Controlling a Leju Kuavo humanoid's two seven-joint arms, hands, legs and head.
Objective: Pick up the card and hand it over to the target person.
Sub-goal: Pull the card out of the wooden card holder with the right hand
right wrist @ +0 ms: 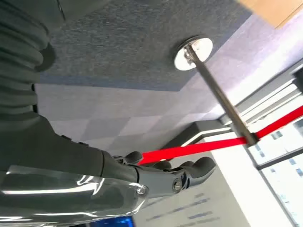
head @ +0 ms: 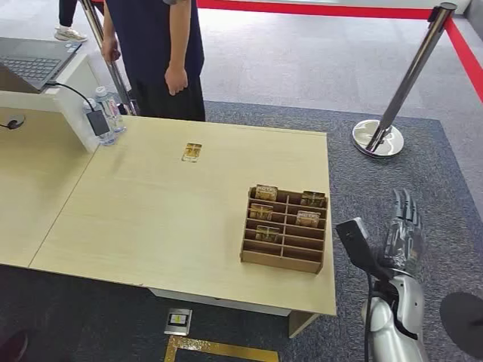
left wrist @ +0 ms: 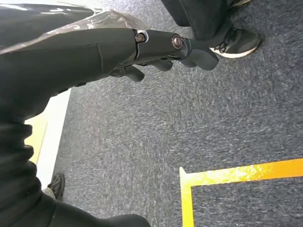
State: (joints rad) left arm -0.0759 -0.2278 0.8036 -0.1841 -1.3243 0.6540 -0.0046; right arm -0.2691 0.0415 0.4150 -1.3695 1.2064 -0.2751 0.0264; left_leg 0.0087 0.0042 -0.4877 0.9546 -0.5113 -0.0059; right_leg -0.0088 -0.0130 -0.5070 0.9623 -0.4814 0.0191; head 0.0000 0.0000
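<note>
— One small gold-patterned card [head: 191, 152] is lying flat on the pale wooden tabletop [head: 143, 219], alone, near the far edge, just in front of the person in dark clothes [head: 156, 53].

— And the tray?

— Several similar cards are sitting in the brown wooden slotted box [head: 284, 228] near the right edge.

— Hands?

— The right hand [head: 403, 230] is hovering beyond the tabletop over grey carpet, fingers [right wrist: 200, 166] extended, apart, holding nothing. The left hand [left wrist: 150, 49] is hanging above the carpet, fingers slightly curled, empty.
</note>
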